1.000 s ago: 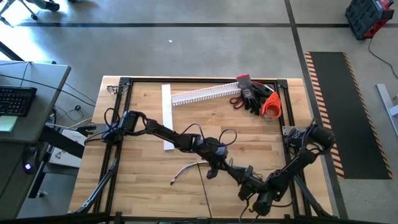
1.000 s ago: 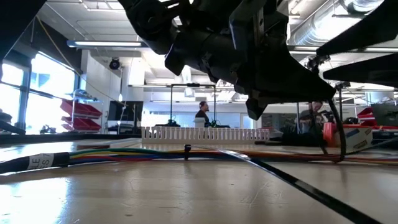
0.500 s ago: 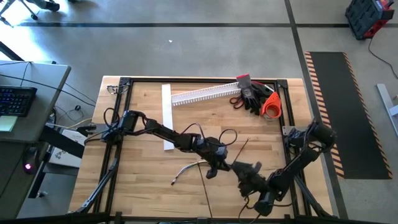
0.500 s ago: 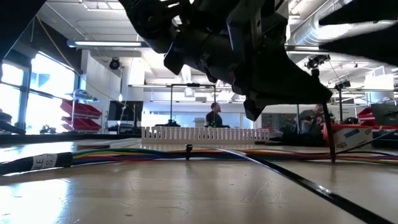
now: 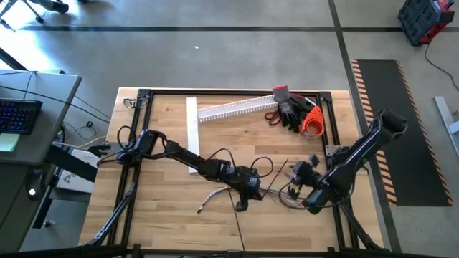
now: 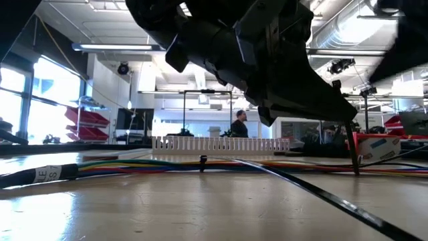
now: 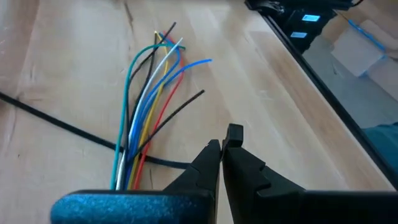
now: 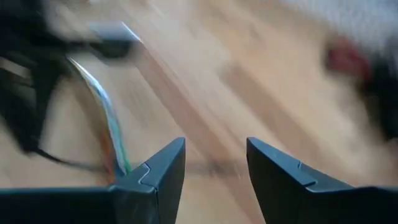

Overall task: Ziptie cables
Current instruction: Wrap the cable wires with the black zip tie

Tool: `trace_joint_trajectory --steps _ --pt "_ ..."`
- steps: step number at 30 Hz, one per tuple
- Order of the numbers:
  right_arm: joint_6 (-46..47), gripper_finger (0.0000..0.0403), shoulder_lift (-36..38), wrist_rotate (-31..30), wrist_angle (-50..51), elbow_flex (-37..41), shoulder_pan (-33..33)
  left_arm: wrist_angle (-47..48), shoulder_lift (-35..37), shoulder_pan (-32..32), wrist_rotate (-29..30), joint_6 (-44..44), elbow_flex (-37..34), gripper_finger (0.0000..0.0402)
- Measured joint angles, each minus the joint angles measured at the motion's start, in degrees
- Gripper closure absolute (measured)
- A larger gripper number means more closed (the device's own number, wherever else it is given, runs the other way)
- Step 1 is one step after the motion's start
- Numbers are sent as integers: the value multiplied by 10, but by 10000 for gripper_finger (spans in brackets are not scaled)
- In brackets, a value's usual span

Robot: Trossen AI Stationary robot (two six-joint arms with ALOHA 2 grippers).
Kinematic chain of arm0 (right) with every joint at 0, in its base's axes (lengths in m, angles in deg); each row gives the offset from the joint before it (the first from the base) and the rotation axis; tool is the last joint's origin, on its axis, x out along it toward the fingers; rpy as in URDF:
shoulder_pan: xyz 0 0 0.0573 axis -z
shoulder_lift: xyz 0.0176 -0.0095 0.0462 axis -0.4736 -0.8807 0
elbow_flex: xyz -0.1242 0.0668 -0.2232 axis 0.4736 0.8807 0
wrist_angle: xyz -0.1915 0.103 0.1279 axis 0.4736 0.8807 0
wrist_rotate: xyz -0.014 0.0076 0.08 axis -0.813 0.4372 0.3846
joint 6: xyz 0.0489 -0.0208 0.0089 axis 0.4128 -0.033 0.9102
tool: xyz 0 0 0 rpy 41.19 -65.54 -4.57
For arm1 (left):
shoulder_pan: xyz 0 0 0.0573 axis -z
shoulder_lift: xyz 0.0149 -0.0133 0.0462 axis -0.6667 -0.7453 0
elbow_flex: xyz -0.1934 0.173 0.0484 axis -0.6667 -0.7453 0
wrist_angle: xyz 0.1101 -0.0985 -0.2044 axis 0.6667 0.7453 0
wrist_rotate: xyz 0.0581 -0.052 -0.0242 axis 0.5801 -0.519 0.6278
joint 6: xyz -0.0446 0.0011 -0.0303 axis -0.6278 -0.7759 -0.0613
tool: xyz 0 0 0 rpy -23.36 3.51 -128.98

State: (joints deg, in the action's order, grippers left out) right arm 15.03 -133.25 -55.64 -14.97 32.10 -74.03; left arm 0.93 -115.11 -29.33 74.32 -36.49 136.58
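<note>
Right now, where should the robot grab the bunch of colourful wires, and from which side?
Probably the bundle of thin coloured wires where the strands run tight together, not the fanned-out loose ends. It lies flat on the wooden table, so come down from above, one finger either side.

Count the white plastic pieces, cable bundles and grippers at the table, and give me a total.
White plastic pieces: 2, the flat strip and the slotted channel
Cable bundles: 1, the cables
Grippers: 2, the left gripper, jaws shut, and the right gripper, jaws open
Total: 5
</note>
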Motion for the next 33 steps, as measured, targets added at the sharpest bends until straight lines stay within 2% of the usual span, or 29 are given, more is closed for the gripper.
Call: trace_joint_trajectory --steps 3,6,12,17,21,24,33 --pt "96 242 0 62 10 35 -2 -3 0 3 16 1 0 401" --pt "133 229 -6 100 -78 97 2 -3 0 7 28 10 0 401" --pt "137 184 -6 96 -326 229 50 -4 0 10 30 16 0 402" --pt "137 164 -3 70 -459 303 99 -6 0 11 30 16 0 402" --pt "139 167 -4 39 -534 338 112 -7 0 11 30 16 0 402" --pt "113 178 -5 37 -572 352 120 -7 0 11 31 16 0 402" --pt "31 232 -6 34 -620 366 146 -7 0 11 35 16 0 401"
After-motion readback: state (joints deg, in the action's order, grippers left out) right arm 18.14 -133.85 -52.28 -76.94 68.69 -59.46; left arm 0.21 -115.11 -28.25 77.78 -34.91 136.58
